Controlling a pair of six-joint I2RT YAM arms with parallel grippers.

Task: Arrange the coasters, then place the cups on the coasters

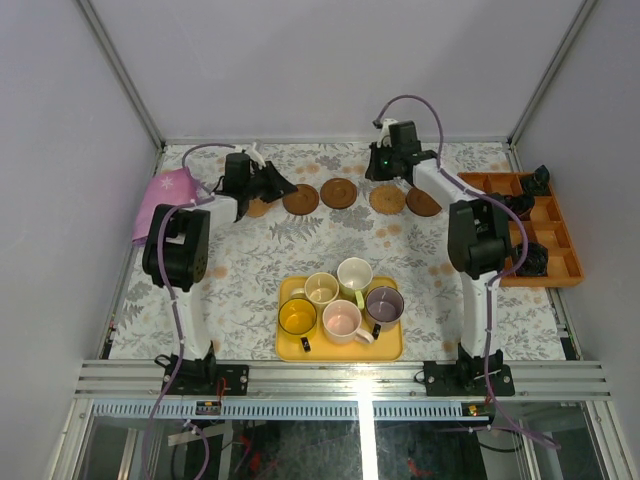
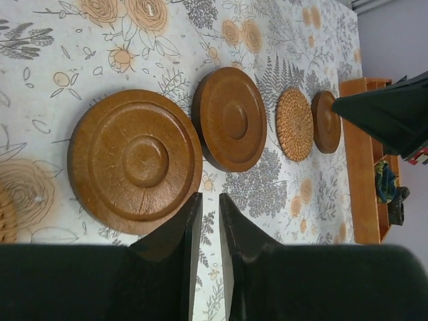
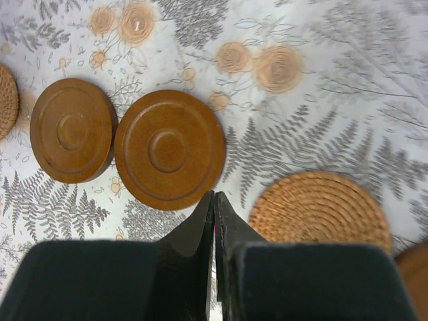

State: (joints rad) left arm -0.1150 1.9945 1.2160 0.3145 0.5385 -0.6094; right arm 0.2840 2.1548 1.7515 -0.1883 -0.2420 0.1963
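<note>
Five coasters lie in a row across the far table: tan [image 1: 258, 208], dark brown [image 1: 300, 199], dark brown [image 1: 339, 193], tan [image 1: 387, 200], dark brown [image 1: 423, 202]. My left gripper [image 1: 283, 187] hovers at the row's left end. In its wrist view the gripper [image 2: 207, 197] has a narrow gap with nothing in it, beside the nearest dark coaster [image 2: 134, 160]. My right gripper [image 1: 378, 178] hangs over the row, shut and empty [image 3: 214, 194], between a dark coaster [image 3: 169, 148] and a woven one [image 3: 319, 210]. The cups, yellow [image 1: 297, 316], cream [image 1: 321, 289], pale green [image 1: 355, 273], purple-grey [image 1: 384, 302] and pink [image 1: 342, 321], stand together.
The cups stand on a yellow tray [image 1: 290, 350] near the front edge. An orange compartment box [image 1: 560, 268] with small black objects sits at the far right. A pink cloth [image 1: 165, 200] lies at the far left. Grey walls enclose the table.
</note>
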